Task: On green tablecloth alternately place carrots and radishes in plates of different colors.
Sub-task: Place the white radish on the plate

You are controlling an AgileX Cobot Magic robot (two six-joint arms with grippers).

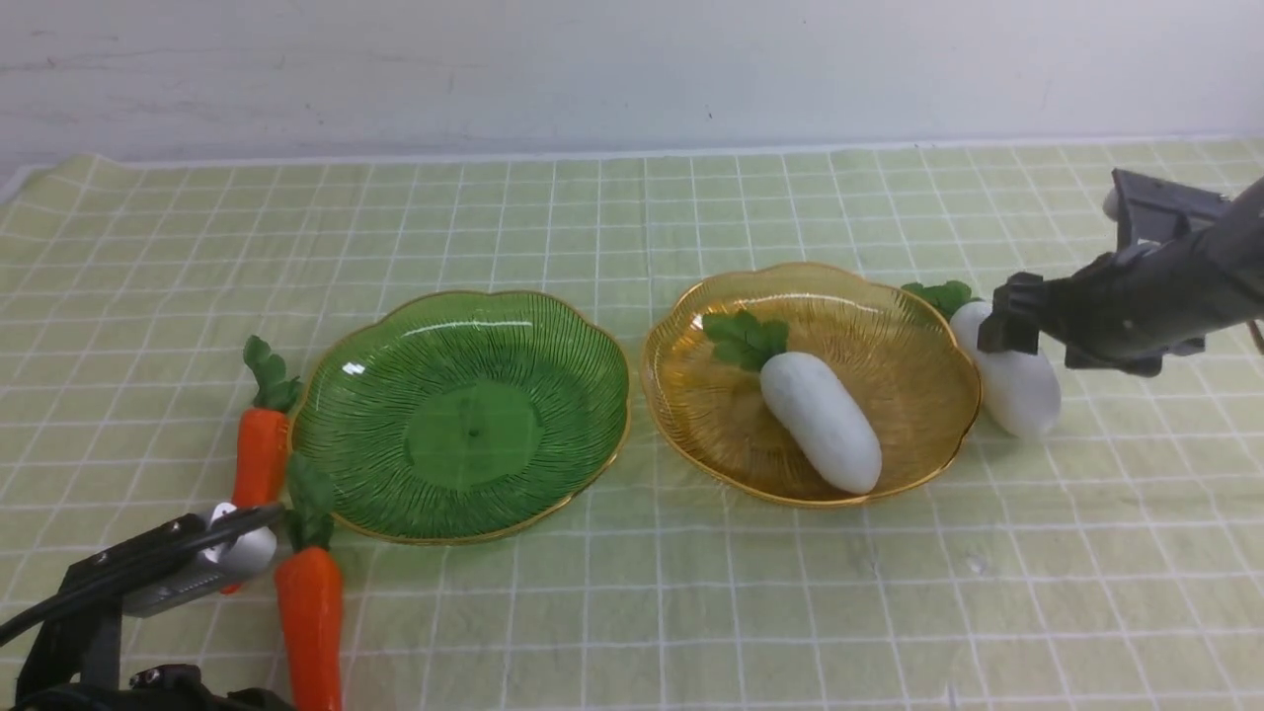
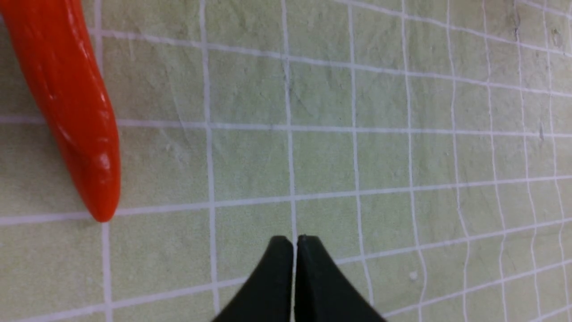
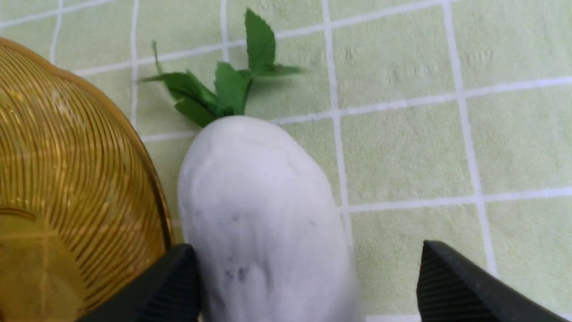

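Carrots (image 1: 311, 617) at near left on the green tablecloth (image 1: 750, 602), nearer one cut off by the bottom edge, farther carrot (image 1: 259, 459) just beside the green plate (image 1: 464, 425). Left gripper (image 2: 294, 241) low over bare cloth near a carrot tip, jaws pressed together, empty. Broad open stretch of slightly wrinkled grid cloth across near centre and right. Mid-cloth, green plate with its whole ribbed floor showing; amber plate (image 1: 691, 415) close beside it, holding one radish (image 1: 820, 420). Second radish (image 1: 1022, 395) on cloth just beside that plate's right rim, right gripper (image 1: 1009, 314) straddling it, jaws wide, not clamped. Beyond, open cloth to its far edge, then pale wall (image 1: 592, 69).
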